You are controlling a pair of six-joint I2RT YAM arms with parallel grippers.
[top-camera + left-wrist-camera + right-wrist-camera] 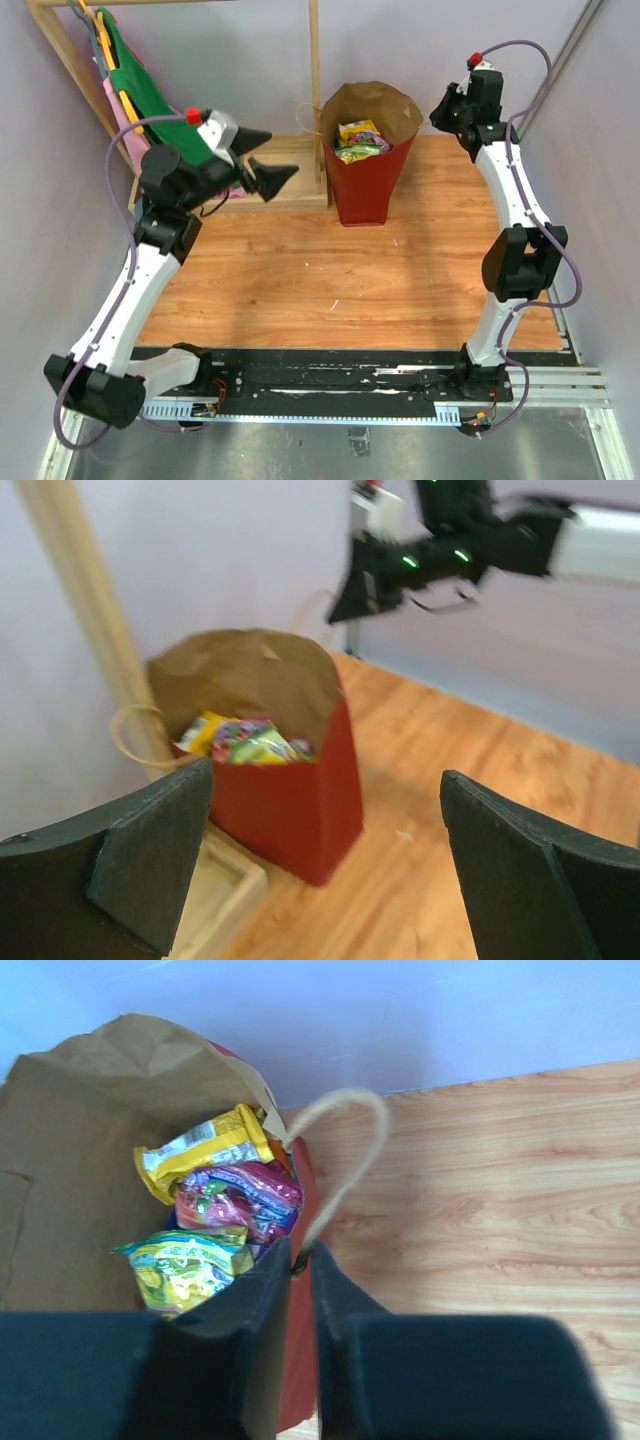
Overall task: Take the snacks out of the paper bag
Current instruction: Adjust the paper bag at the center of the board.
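Small glossy candy packets [228,1198] in yellow, purple-pink and green-yellow film lie heaped inside a tall paper bag [365,190]. The bag is dark red on its lower outside and brown kraft at its crumpled open mouth. It stands upright at the far middle of the wood-grain table [300,290]. Only the top layer of the heap shows, and whatever sits beneath is hidden.

The packets look light, soft and crinkly, with slick film that could slide out of a loose pinch. A crimped end seal on the topmost packet, reached from straight above, appears the surest place to take hold. The bag itself looks thin-walled and light, apt to tip or skid if tugged.

The right gripper [300,1260] has its black fingers drawn nearly together just off the bag's right rim. Both fingers are outside the bag, with a thin tan twine loop handle [345,1160] between them. This grip seems meant to steady the bag.

The left gripper [282,154], spread wide and holding nothing, hovers over the table's left side. It points toward the bag but is well apart from it, beside a pale wooden rack [316,60]. A green cloth [150,90] and a pink one hang from the rack at far left.
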